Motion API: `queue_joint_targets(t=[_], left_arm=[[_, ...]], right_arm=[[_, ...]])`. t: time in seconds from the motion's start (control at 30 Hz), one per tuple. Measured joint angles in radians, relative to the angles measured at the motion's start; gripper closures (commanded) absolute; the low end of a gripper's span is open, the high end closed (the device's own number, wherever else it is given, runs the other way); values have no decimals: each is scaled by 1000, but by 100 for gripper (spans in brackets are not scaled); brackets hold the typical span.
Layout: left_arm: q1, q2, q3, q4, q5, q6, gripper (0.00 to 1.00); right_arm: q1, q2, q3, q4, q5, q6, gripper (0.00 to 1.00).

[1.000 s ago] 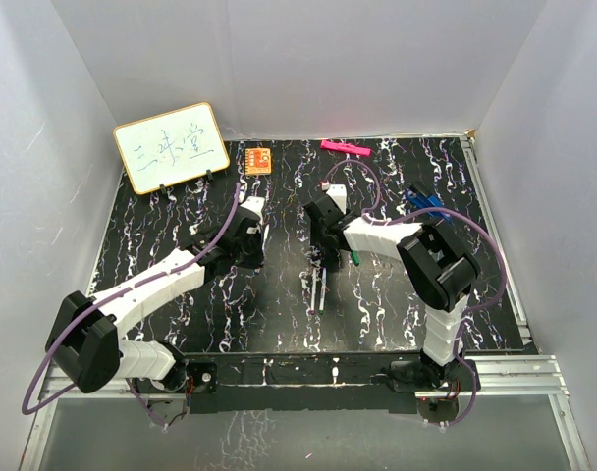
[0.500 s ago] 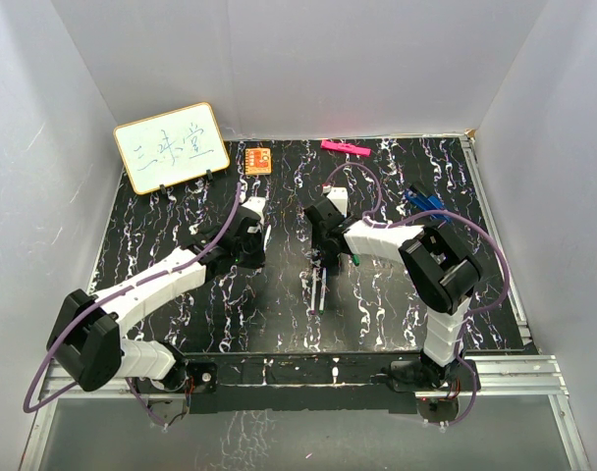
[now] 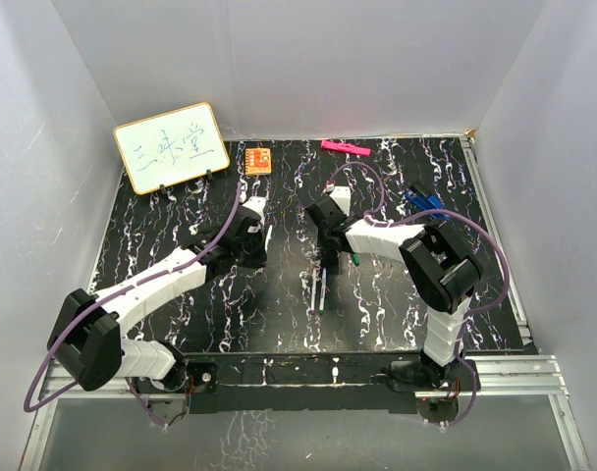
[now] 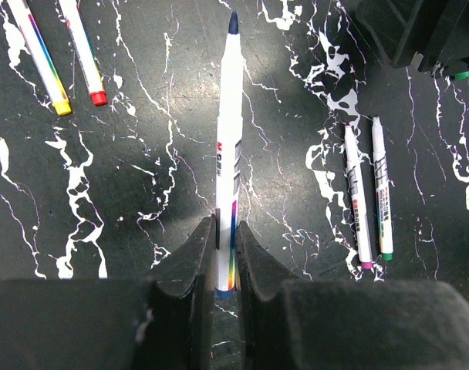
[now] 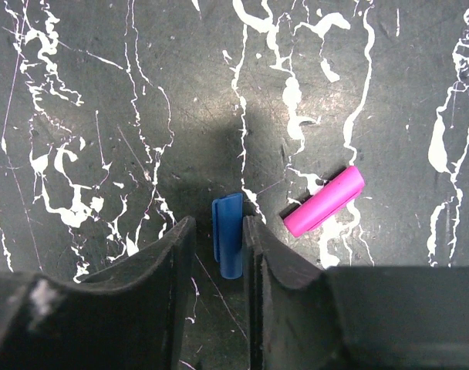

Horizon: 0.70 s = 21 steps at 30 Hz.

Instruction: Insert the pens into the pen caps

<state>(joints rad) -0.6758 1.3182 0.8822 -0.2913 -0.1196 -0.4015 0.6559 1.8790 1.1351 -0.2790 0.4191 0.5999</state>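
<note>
**Op:** Scene check?

**Eng:** Black marble-pattern worktop (image 3: 141,221) with white veins, white walls round it. Both your grippers sit near the middle, close together but apart.

**Op:** Left side?

**Eng:** Your left gripper (image 4: 224,225) is clamped on the white stick pen with the dark blue tip (image 4: 228,146). The jaws are almost together and pinch it near the tail end. The tip points straight away from the wrist camera. Can't tell if the pen is clear of the worktop.

**Op:** Right side?

**Eng:** Your right gripper (image 5: 219,223) is low over the short blue plastic cap (image 5: 229,245). The jaws are narrow, and the cap lies on the worktop between the fingers. The wrist view shows a sliver of gap on the cap's left side. The other finger is against it or just beside it, can't tell which. So it's straddled, not clamped yet.

**Op:** Other parts?

**Eng:** The short magenta-pink plastic cap (image 5: 324,200) lies tilted just beside the blue one, not touching it. Your left wrist view shows the white pen with the yellow end (image 4: 42,58) and the white pen with the red end (image 4: 84,54) side by side at upper left. The white pen with the pink end (image 4: 356,196) and the white pen with the green end (image 4: 382,189) lie side by side on the right, near the right gripper. All four are flat on the worktop.

**Op:** Back edge?

**Eng:** Small whiteboard with handwriting (image 3: 171,147) at back left, then the orange square block (image 3: 258,159) and the thick pink marker (image 3: 344,148). All three are well apart from the pens.
</note>
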Motion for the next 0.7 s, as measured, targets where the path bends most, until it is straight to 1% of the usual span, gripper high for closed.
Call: queue_joint_targets(t=[0.07, 0.1, 0.13, 0.2, 0.23, 0.7], left_arm=[[0, 0, 0, 0, 0, -2, 100], [0, 0, 0, 0, 0, -2, 100], [0, 0, 0, 0, 0, -2, 100], [0, 0, 0, 0, 0, -2, 100], [0, 0, -1, 0, 0, -2, 100], [0, 0, -19, 5, 7, -3, 100]], right_arm=[[-4, 0, 0, 4, -10, 1, 75], [-7, 0, 0, 8, -16, 1, 78], [-9, 0, 0, 14, -24, 1, 82], [-12, 3, 0, 23, -34, 0, 96], [-13, 5, 0, 27, -38, -3, 100], [-18, 44, 59, 40, -100, 0, 100]])
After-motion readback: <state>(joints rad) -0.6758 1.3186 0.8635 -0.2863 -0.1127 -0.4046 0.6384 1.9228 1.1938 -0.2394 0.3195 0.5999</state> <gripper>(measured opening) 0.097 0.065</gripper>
